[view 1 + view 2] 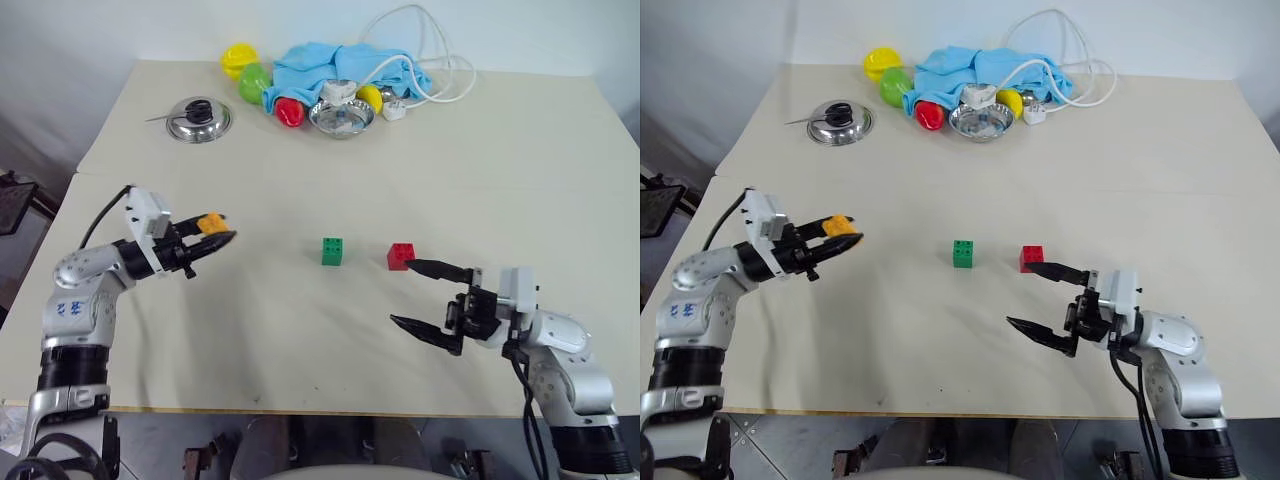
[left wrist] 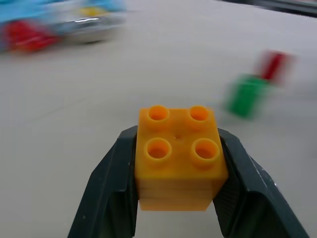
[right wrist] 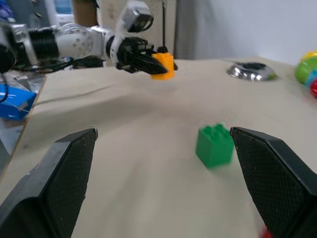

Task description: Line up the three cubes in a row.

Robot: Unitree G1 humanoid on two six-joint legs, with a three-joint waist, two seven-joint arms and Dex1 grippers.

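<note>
- Step in hand: carrying the third cube. The left tool (image 1: 212, 240) is clenched on the orange-yellow cube (image 1: 211, 223), held above the tabletop (image 1: 300, 330), pointing toward the green cube (image 1: 332, 251).
- The red cube (image 1: 401, 256) sits just beside the green one.
- Next, I judge: set the orange-yellow cube in line.
- The right tool (image 1: 432, 300) hangs spread wide, released, near the red cube.

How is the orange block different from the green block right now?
The orange block is pinched between the fingers of the robot's left hand, held up off the table; the green block sits on the table by itself, with nothing touching it. The orange block is out on the left side, away from the others; the green block is in the middle, beside the red block. Both are small toy blocks with round studs on top.
</note>
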